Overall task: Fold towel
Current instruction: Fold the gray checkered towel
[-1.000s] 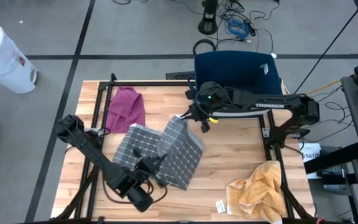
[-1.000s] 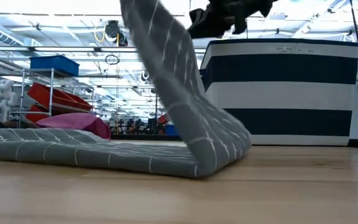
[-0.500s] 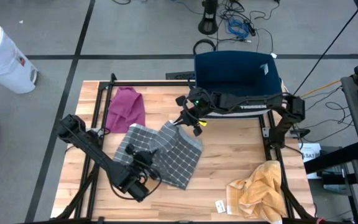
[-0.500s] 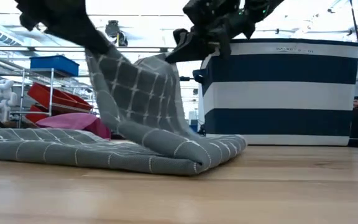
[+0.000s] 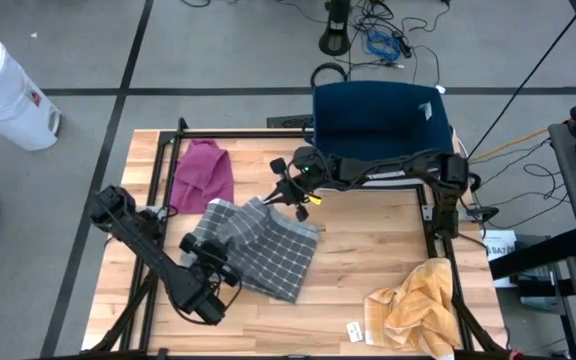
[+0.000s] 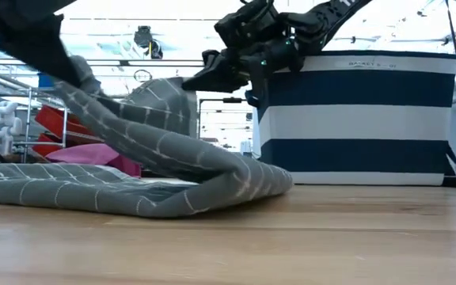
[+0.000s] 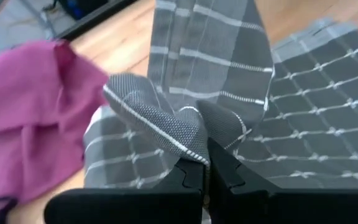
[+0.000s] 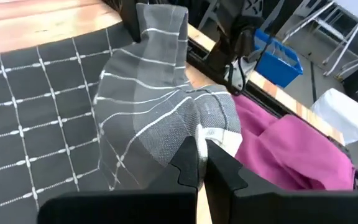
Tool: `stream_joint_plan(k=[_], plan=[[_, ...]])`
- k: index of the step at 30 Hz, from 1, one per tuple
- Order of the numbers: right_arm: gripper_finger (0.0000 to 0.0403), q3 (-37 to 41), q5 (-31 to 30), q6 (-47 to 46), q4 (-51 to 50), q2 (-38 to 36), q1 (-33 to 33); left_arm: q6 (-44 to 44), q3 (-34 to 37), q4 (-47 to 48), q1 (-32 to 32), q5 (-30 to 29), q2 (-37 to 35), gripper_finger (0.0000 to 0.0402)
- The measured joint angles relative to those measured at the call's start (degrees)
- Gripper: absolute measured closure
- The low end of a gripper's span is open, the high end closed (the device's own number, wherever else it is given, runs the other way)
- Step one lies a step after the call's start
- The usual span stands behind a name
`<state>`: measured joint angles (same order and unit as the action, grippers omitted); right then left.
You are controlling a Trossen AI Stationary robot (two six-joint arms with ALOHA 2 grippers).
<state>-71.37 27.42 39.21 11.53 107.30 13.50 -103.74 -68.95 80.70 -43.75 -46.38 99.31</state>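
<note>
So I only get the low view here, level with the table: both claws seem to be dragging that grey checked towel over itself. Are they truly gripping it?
Observer: Yes. In the left wrist view the left claw is shut on a bunched corner of the grey towel.
Operator: And the other one?
Observer: Same. The right claw is shut on another corner, shown in its wrist view.
Operator: What is the pink thing behind the towel?
Observer: A magenta cloth, lying crumpled on the table beside the towel, seen from above.
Operator: Anything else I'm missing?
Observer: A yellow cloth is heaped at the table's corner on the right arm's side.
</note>
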Motion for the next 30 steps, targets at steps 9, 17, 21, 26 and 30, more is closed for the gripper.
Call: stream_joint_plan(k=[9, 17, 21, 26, 30], plan=[[0.0403, -1.9, 0.0, -2.4, 4.9, 2.9, -0.1, -5.4, 0.0, 2.2, -1.3, 8.0, 0.0, 0.0401], [0.0403, -4.2, -0.5, -4.1, 4.1, 4.0, 0.0, -6.8, 0.1, 2.4, -1.7, 9.8, 0.0, 0.0401], [0.0403, -4.6, -5.3, -4.3, 1.4, 4.0, -0.1, -10.5, 2.0, 2.6, -2.7, 7.9, 0.0, 0.0401], [0.0403, -8.5, -6.4, -2.1, -8.6, 4.5, -0.2, -14.7, 4.6, 1.9, -4.3, 6.8, 0.0, 0.0401], [0.0403, -11.3, -6.5, -1.5, -10.6, 4.2, -0.7, -14.4, 4.7, 1.8, -4.4, 6.4, 0.0, 0.0401]])
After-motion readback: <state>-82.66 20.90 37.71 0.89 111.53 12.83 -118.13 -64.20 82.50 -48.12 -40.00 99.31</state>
